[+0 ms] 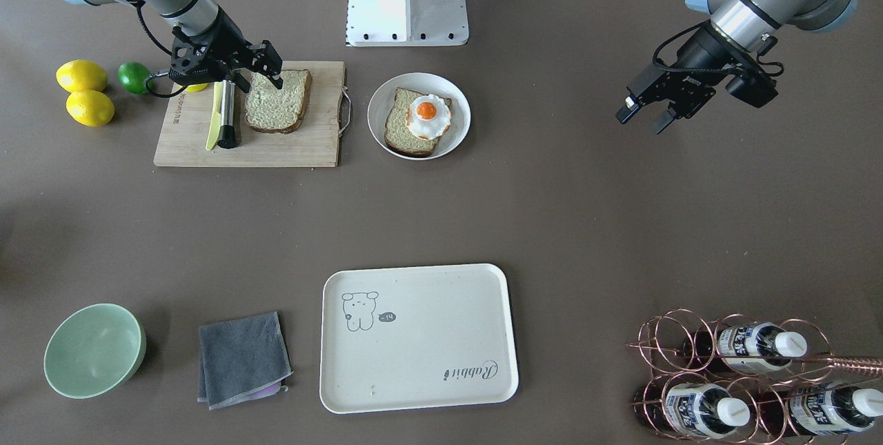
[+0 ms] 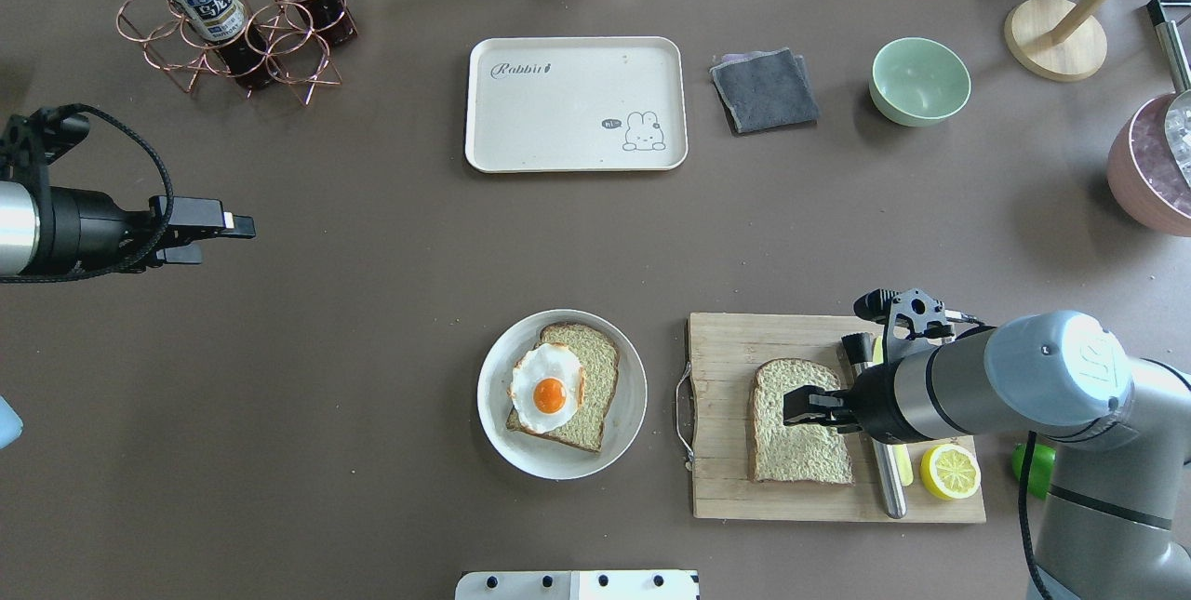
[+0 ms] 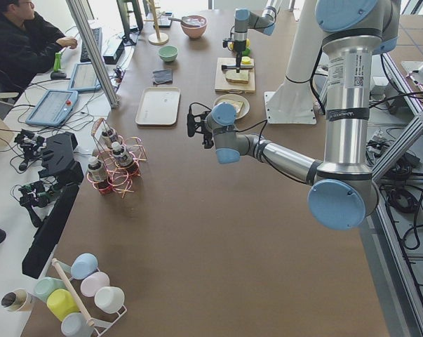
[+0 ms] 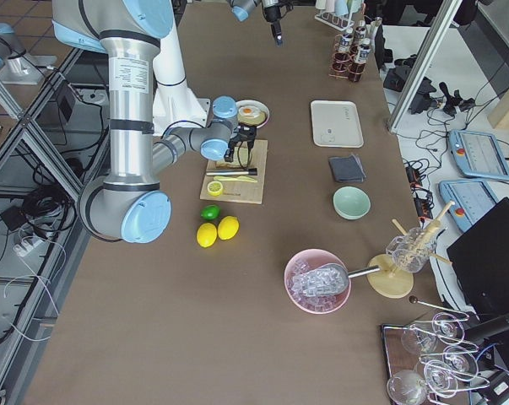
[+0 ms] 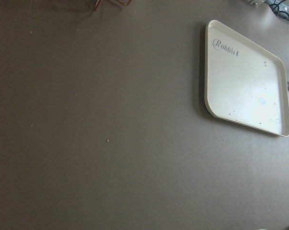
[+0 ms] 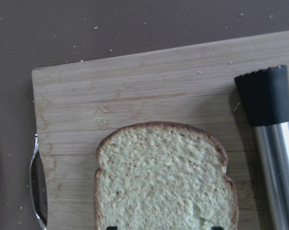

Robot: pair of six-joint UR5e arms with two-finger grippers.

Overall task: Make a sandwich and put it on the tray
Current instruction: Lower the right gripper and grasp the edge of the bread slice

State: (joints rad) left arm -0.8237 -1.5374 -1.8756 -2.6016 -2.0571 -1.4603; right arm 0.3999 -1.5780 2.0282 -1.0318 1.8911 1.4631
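2 bread slices lie apart: 1 bare slice (image 1: 279, 103) flat on the wooden cutting board (image 1: 193, 148), the other slice (image 1: 403, 136) on the round white plate (image 1: 461, 124) with the fried egg (image 1: 428, 117) on top of it. The tray (image 1: 428, 362) sits well apart from both, toward the operators' edge, with nothing on it.

The right gripper (image 1: 259, 83) hangs over the bare slice, jaws spread and holding nothing. The wrist view shows its fingertips (image 6: 111, 228) over the bread, just inside the side crusts. The left gripper (image 1: 643, 122) hovers over bare table far from the food, fingers parted and empty too.

I judge the step in hand to be picking up the bare slice to cap the egg. The next move calls for lowering onto the slice and closing gently so the soft bread does not buckle. It should also keep clear of the steel-handled tool (image 1: 227, 117) lying just beside the slice. The stack has yet to reach the tray.
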